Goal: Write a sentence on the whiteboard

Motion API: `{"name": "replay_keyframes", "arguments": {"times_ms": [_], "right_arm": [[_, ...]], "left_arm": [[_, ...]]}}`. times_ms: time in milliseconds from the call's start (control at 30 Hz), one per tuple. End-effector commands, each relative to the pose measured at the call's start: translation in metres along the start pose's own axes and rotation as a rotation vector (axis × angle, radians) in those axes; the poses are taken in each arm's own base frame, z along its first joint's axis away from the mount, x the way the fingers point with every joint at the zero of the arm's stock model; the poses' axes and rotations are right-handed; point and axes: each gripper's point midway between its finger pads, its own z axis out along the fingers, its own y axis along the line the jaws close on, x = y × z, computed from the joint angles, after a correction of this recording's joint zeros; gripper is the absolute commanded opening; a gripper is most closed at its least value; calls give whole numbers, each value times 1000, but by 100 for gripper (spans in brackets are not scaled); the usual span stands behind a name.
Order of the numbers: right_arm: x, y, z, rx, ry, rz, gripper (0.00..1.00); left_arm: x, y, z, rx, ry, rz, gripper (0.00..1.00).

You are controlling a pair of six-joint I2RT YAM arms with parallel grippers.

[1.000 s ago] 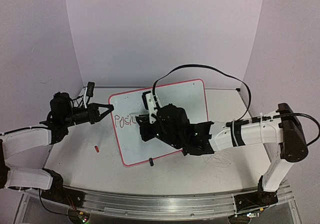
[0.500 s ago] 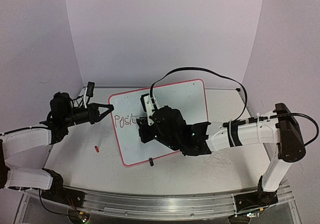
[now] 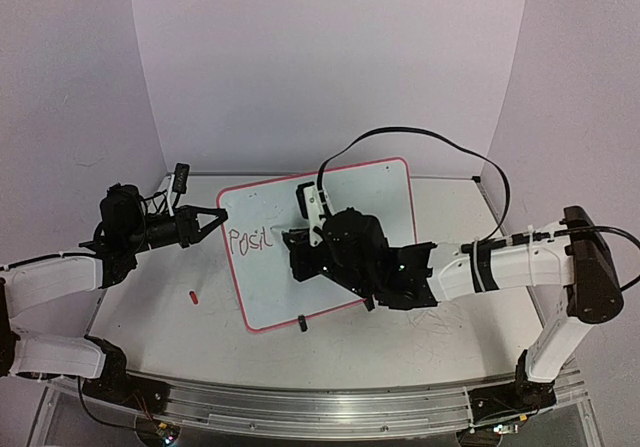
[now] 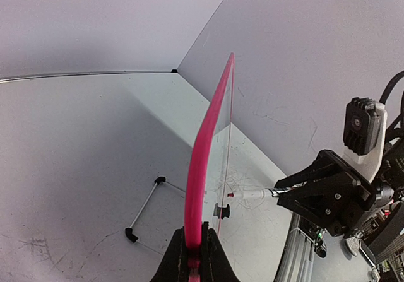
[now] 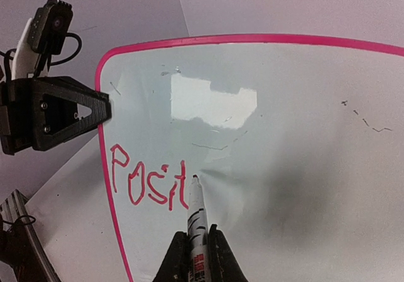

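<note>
The whiteboard point(image 3: 370, 202), white with a red-pink rim, stands tilted on the table. Red lettering point(image 5: 148, 181) reading "Posit" is at its left side and also shows in the top view point(image 3: 250, 239). My left gripper point(image 3: 218, 213) is shut on the board's left rim point(image 4: 205, 143), seen edge-on in the left wrist view, with the fingertips point(image 4: 192, 244) pinching it. My right gripper point(image 5: 197, 241) is shut on a white marker point(image 5: 197, 216). The marker's tip sits at the board just right of the "t". The right gripper hangs over the board's middle left point(image 3: 300, 252).
A small red cap point(image 3: 192, 295) lies on the table left of the board. A black clip foot point(image 3: 302, 322) holds the board's near edge. A thin rod with black ends point(image 4: 145, 209) lies behind the board. The right arm's black cable point(image 3: 420, 137) arches over the board.
The lettering has grown from "Posi" to "Posit". My right gripper has shifted a little to the right along the board with the marker. The left gripper has not moved.
</note>
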Motion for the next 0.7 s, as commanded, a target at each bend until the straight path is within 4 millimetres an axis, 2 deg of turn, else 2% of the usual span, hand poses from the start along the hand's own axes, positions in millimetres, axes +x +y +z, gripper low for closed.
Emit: {"name": "replay_keyframes", "arguments": {"times_ms": [0,367,667], "right_arm": [[-25,3,0,-13,-62,26,0],[-22,8,11,-11,-52,3,0],[-6,-6,13,64,-1,6,0]], "left_arm": [[-17,-11,-1,32,-44,76,0],[-16,-10,0,32,-39,74,0],[-16,-10,0,32,-40,75,0]]}}
